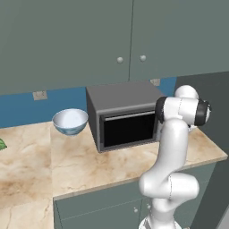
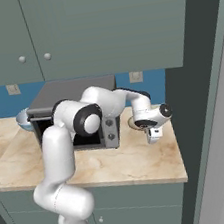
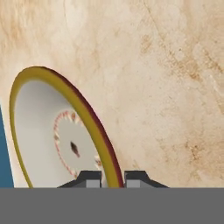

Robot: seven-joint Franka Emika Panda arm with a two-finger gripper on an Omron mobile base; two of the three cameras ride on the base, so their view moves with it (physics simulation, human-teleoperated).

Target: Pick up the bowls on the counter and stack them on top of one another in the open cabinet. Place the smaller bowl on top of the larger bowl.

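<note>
Smaller bowl [image 3: 65, 140]: is held tilted, off the tabletop [image 3: 166, 78] just right of the microwave [image 1: 120, 114], near the tabletop's right end. In the hand view its yellow rim with a dark red outer edge runs straight up between the two fingers [image 3: 89, 178], one finger inside the pale bowl, one outside. Fingers closed on that rim wall; gripper [image 2: 149, 129] hangs right over the bowl in the right base view. Judgement: grip looks set, so the next move is a further straight lift before any swing toward the cabinet. Larger bowl [image 1: 70, 120]: white inside, pale blue outside, on the tabletop left of the microwave, well apart from the gripper, microwave between them. Count: two bowls, one microwave, one arm, two pale round knobs [image 1: 120, 59] on the closed doors above.
</note>
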